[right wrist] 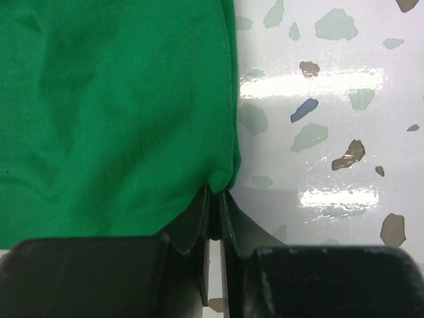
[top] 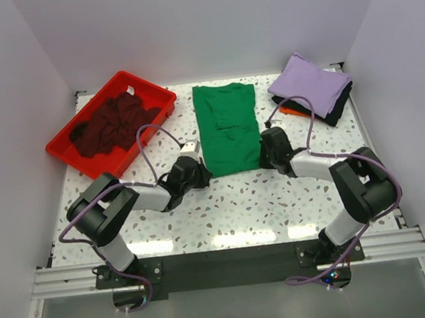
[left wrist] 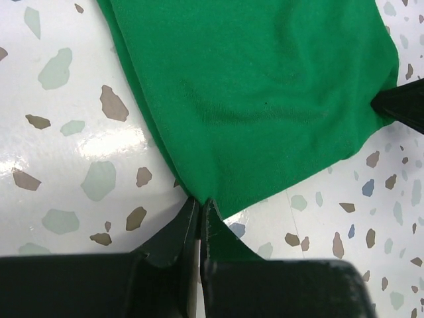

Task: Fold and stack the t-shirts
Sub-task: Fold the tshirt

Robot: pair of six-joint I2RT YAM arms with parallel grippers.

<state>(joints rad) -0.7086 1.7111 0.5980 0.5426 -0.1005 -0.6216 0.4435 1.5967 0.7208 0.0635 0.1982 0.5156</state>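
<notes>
Left tool, right tool both low, forward, clamped on green t-shirt.

The green shirt runs off both wrist views' top edges; its near corners vanish inside the tight-pinched left pincer and right pincer. From above, the lavender shirt covers most of the black shirt and orange shirt.

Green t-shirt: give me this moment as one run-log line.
green t-shirt: flat on table | left gripper: shut on its near-left corner | right gripper: shut on its near-right corner
</notes>
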